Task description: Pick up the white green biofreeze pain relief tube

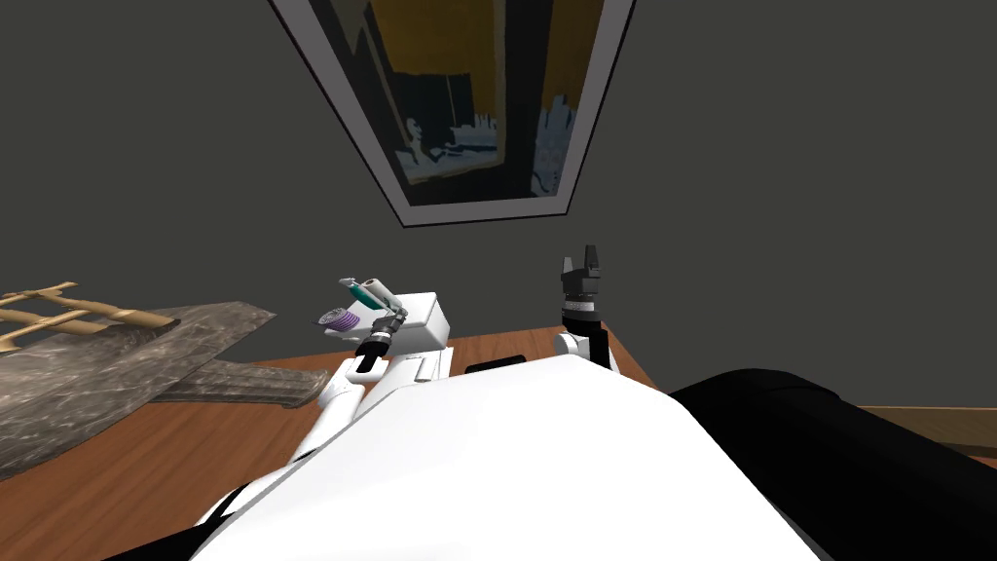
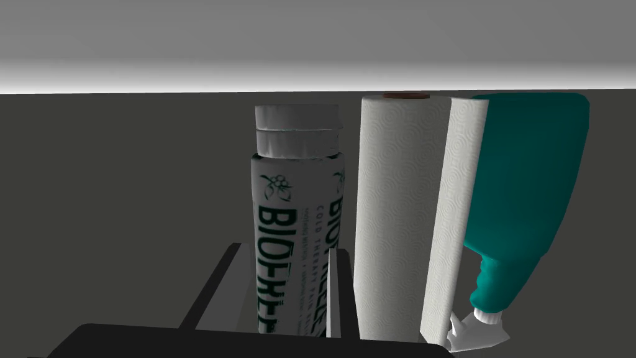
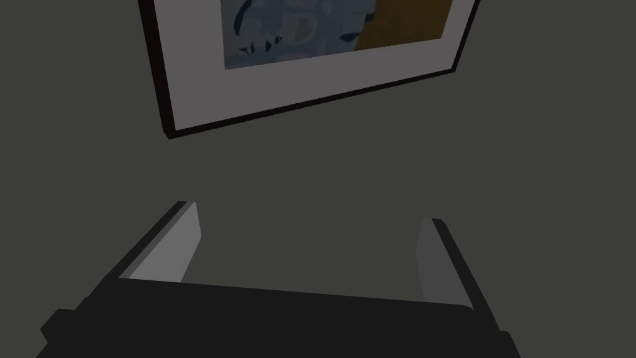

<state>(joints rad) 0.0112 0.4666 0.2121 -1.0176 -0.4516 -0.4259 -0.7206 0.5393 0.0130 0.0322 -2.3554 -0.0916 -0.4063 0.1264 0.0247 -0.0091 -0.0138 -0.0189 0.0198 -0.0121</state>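
Our left gripper (image 2: pixel 286 248) is clamped on the Biofreeze tube (image 2: pixel 298 186) at our 11 o'clock, so lifting could topple the paper towel roll (image 2: pixel 404 217) just beside it; right gripper (image 3: pixel 308 214) gapes wide, empty.

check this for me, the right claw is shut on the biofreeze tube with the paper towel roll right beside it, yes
Wrong claw: the left wrist view shows the left claw shut on the biofreeze tube; the right claw stands open and empty. The paper towel roll is indeed right beside the tube.
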